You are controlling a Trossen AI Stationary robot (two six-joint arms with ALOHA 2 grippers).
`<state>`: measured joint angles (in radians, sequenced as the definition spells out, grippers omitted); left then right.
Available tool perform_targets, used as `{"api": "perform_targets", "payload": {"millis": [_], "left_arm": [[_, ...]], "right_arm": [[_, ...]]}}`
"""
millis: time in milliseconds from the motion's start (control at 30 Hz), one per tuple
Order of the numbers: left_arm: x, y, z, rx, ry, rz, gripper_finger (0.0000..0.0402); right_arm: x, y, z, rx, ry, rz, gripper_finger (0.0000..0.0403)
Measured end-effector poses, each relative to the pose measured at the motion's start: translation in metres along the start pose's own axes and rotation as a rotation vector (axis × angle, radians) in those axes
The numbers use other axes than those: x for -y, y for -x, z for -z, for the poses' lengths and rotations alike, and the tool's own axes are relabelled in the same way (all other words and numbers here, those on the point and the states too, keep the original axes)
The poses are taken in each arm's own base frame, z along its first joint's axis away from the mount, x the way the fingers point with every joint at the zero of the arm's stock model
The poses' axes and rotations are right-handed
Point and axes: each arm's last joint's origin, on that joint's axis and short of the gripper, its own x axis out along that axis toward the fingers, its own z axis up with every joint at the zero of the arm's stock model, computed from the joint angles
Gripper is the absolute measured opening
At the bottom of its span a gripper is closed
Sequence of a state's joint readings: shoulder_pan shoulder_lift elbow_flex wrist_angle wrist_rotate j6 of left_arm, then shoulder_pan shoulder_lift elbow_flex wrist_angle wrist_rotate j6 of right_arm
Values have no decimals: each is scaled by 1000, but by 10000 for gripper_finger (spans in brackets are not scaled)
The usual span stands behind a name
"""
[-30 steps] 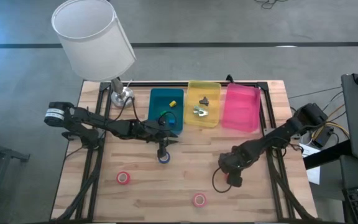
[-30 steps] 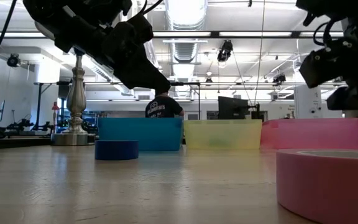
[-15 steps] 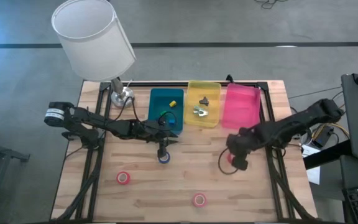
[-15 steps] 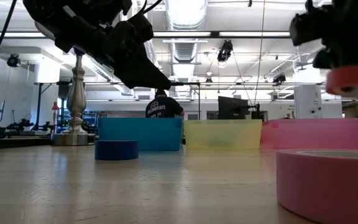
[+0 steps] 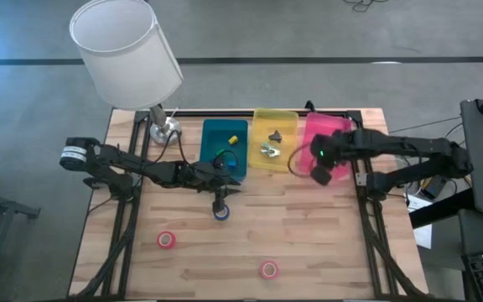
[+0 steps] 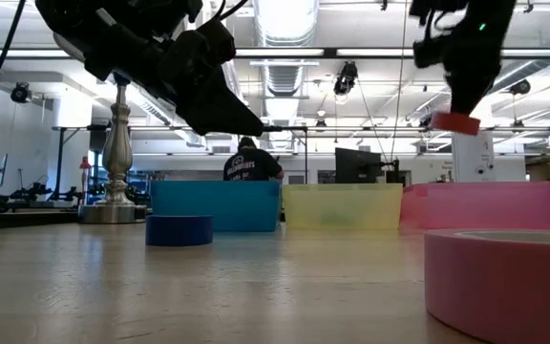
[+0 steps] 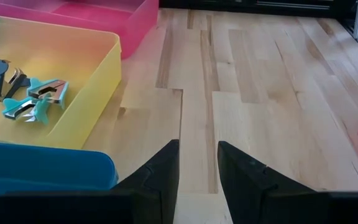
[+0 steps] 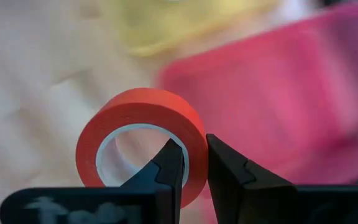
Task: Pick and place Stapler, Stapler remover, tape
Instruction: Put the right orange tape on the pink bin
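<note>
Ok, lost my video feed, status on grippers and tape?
Right gripper shut on red tape roll, above pink bin. Left gripper open, empty, hovering over blue roll. Nothing blocking the bin.

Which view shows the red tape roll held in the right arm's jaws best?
The right wrist view: the red tape roll shows up large, its wall pinched by the right gripper in front of the pink bin. The low view shows only its edge, held high; the high view, a red speck over that bin; the left wrist view, nothing.
</note>
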<state>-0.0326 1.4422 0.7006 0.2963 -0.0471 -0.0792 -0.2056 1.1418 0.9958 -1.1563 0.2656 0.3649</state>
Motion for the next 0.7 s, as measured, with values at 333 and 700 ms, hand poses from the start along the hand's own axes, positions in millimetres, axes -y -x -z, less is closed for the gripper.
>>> {"api": "perform_targets", "payload": {"millis": [333, 700], "left_arm": [[0, 0, 0, 1, 0, -1, 113], [0, 0, 0, 1, -1, 4, 113]], "right_arm": [[74, -44, -22, -158, -331, 207, 52], [119, -117, -25, -365, -487, 268, 52]]}}
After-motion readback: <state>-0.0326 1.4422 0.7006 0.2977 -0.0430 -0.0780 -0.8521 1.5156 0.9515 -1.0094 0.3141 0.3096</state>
